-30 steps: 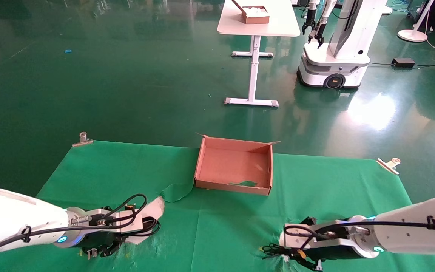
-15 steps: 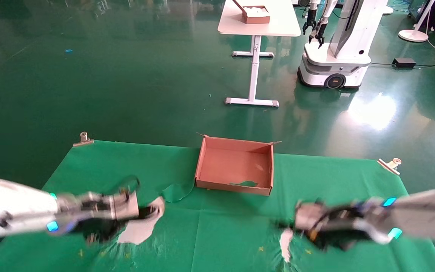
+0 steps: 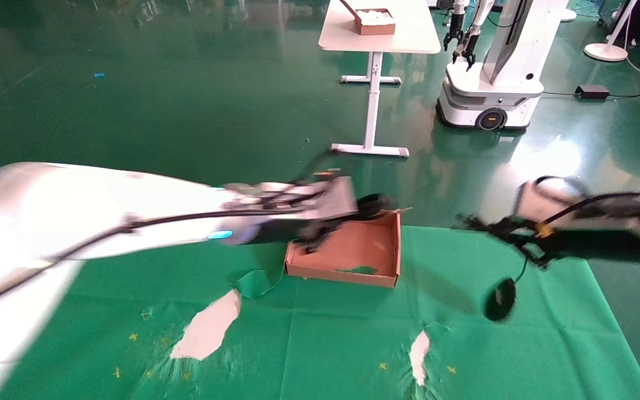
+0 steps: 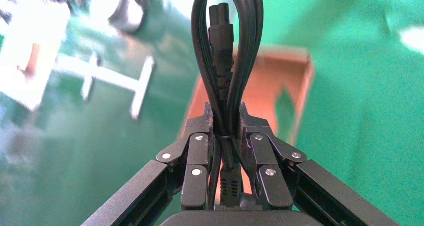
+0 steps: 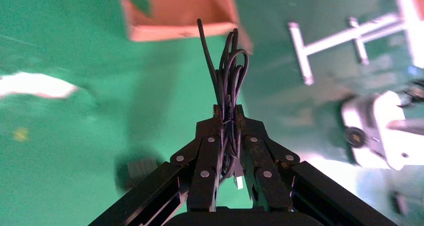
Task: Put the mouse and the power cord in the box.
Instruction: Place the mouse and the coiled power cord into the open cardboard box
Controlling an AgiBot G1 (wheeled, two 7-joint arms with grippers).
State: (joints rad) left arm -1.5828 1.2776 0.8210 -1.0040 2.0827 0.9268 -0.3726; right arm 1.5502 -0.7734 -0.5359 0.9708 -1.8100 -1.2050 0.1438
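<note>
A green cloth covers my worktop (image 3: 320, 344), the box (image 3: 348, 253) at its far edge. My left jaws (image 4: 226, 123) clench the cord (image 4: 227, 45) above the box. My right jaws (image 5: 227, 118) grip the mouse's thin cable, the mouse (image 3: 500, 298) dangling right of the box.

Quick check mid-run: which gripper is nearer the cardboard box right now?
Left. The left gripper, shut on the power cord, hangs over the far side of the box. The right gripper, holding the mouse by its cable, is off to the box's right.
</note>
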